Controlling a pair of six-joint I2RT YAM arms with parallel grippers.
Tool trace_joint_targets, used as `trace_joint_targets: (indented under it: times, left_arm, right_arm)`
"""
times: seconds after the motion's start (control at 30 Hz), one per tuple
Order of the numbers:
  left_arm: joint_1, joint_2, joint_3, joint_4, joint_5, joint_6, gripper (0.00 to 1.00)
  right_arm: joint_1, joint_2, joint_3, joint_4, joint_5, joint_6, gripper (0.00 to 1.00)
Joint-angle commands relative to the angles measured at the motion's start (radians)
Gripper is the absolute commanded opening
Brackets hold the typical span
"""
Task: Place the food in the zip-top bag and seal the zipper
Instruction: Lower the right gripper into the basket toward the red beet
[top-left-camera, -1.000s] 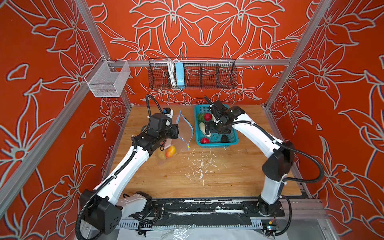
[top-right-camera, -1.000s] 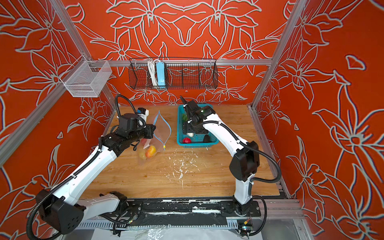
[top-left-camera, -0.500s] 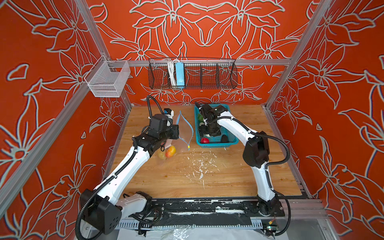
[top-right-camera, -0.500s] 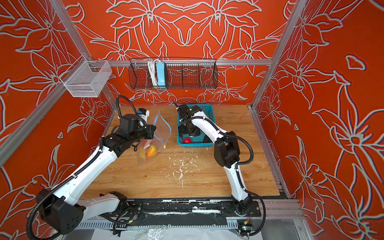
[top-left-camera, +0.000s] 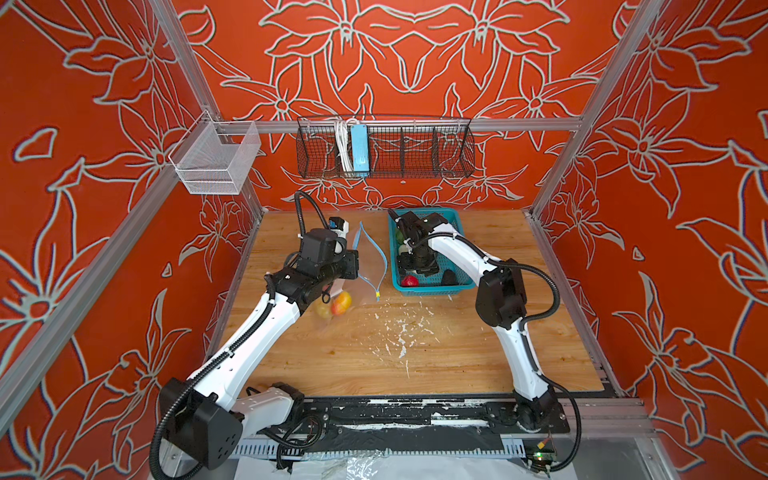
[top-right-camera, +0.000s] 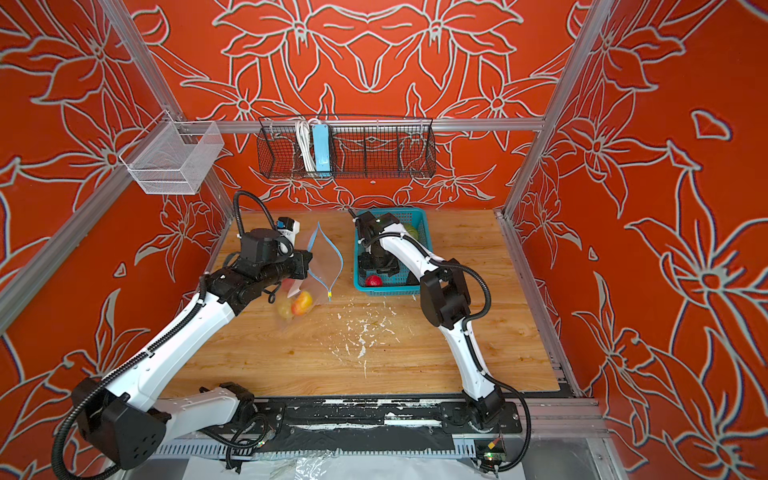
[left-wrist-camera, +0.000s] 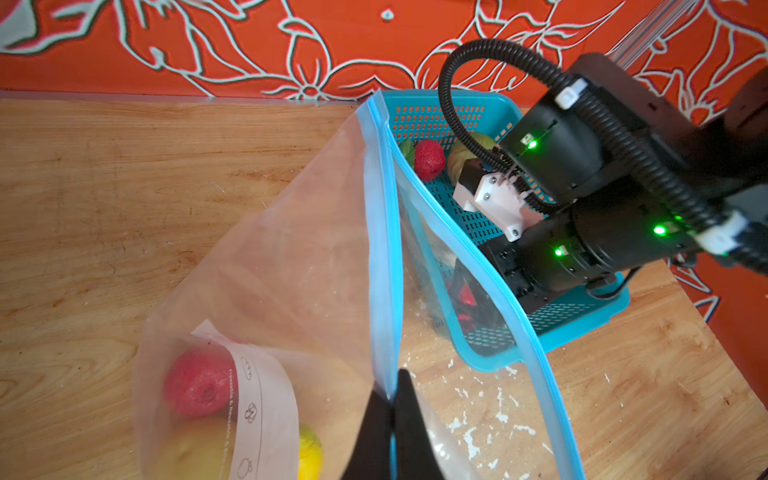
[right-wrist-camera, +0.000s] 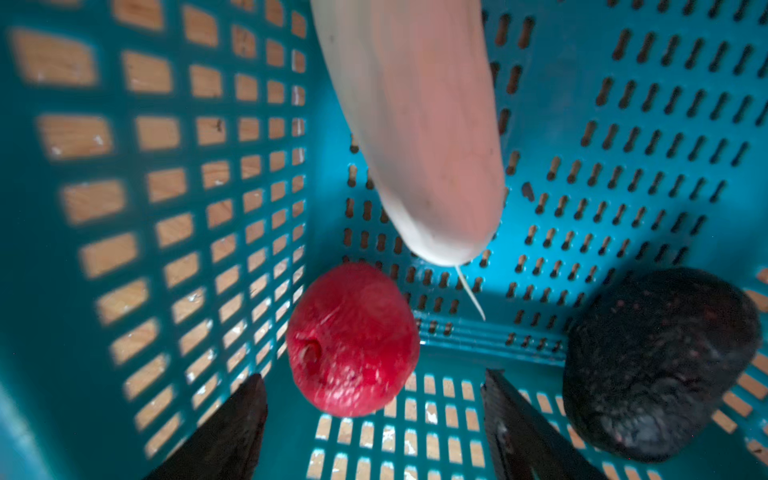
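Left wrist camera looks along my left pincer (left-wrist-camera: 392, 409), which is clamped tight on the zipper (left-wrist-camera: 384, 249) of the zip-top bag (left-wrist-camera: 291, 270). It pinches one lip of the blue strip, so the mouth gapes and the other lip bows away toward the teal basket (left-wrist-camera: 582, 328). Through the clear plastic I see a red fruit (left-wrist-camera: 199, 382), a pale yellow-green piece (left-wrist-camera: 187, 453) and a yellow piece (left-wrist-camera: 309, 453). All three are at the bag's closed end, by the white label patch (left-wrist-camera: 266, 399). In both top views the bag rests on the desk (top-left-camera: 415, 353) between my left arm and the basket, just beside the basket. The yellow tab (top-left-camera: 377, 294) is at the zipper's near end.

Right wrist camera shows my right pincer (right-wrist-camera: 372, 375) down inside the basket with its jaws apart, holding nothing. A red berry (right-wrist-camera: 353, 338) lies on the basket floor between the two fingertips, with a gap on each side. The pale cucumber (right-wrist-camera: 419, 124) lies just beyond the berry, its tip close to it. The black piece (right-wrist-camera: 656, 365) sits off to one side, near the basket wall. From the left wrist I also see a second red berry (left-wrist-camera: 428, 160) and the green cabbage (left-wrist-camera: 455, 160) at the basket's far end.
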Motion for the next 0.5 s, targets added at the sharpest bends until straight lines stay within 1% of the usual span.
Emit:
trace_joint_targets:
  times: [0.0, 0.07, 0.17, 0.47]
  left_arm:
    - [-0.002, 0.001, 0.013, 0.001, -0.003, 0.011, 0.0]
    - [-0.002, 0.002, 0.013, -0.001, -0.007, 0.013, 0.0]
    - [-0.002, -0.002, 0.01, 0.003, -0.005, 0.016, 0.0]
    - [-0.002, -0.006, 0.015, 0.001, 0.002, 0.011, 0.0]
  right_arm:
    - [-0.007, 0.028, 0.029, -0.045, 0.011, -0.005, 0.8]
    - [-0.008, 0.039, 0.027, -0.047, 0.009, -0.005, 0.78]
    - [-0.009, 0.053, 0.022, -0.043, 0.009, 0.004, 0.7]
    - [-0.012, 0.081, 0.024, -0.043, -0.036, 0.031, 0.7]
